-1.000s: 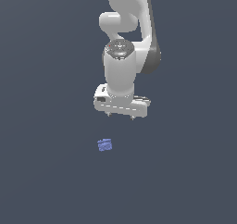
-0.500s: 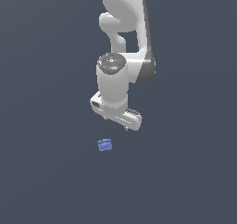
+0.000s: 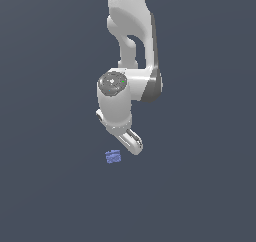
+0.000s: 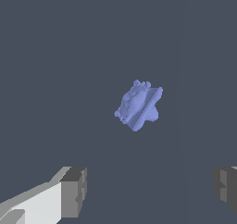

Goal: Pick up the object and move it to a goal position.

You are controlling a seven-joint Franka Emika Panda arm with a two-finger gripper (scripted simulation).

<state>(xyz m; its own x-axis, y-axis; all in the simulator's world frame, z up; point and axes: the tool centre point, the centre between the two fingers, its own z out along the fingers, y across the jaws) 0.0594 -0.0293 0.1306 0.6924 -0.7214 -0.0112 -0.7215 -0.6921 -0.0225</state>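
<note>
You are looking at a simulated test scene, not a real room. The surface (image 3: 45, 196) is one flat, uniform slate-grey field with no visible edges, corners, walls or furnishings in either view. The white arm (image 3: 131, 41) is smoothly shaded, without cables or wear. The periwinkle object (image 3: 113, 156) is a coarse, faceted lump, typical of a rendered mesh

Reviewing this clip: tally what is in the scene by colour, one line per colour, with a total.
Periwinkle-blue: 1, the small ridged boxy lump lying on the dark surface.
White and grey: 1, the robot arm with its gripper, fingers spread apart and holding nothing.
Total: 2
</note>
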